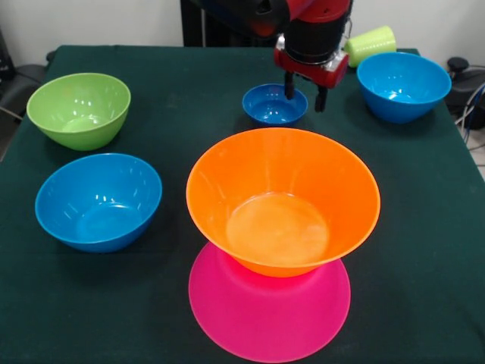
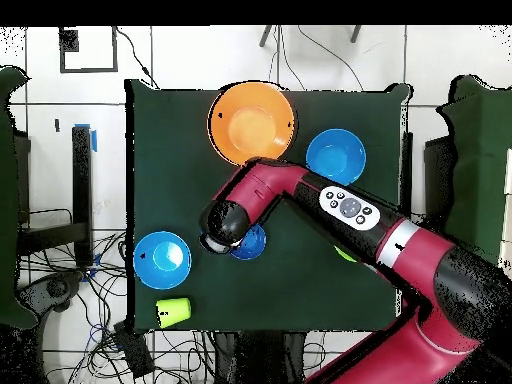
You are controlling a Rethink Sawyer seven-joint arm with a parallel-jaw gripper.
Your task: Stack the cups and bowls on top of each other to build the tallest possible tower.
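Note:
The big orange bowl sits upright on the big pink bowl at the table's near middle; in the overhead view only the orange bowl shows. The small dark-blue bowl stands on the table behind this pile, apart from it. My gripper is open and low over that bowl's right rim, with one finger inside the bowl and one outside. In the overhead view my gripper covers only a small part of the dark-blue bowl. A yellow-green cup lies on its side at the far right. The other cups are out of view.
A green bowl and a blue bowl stand on the left of the front view. Another blue bowl stands at the far right, next to the cup. In the overhead view my arm crosses the table and hides most of the green bowl.

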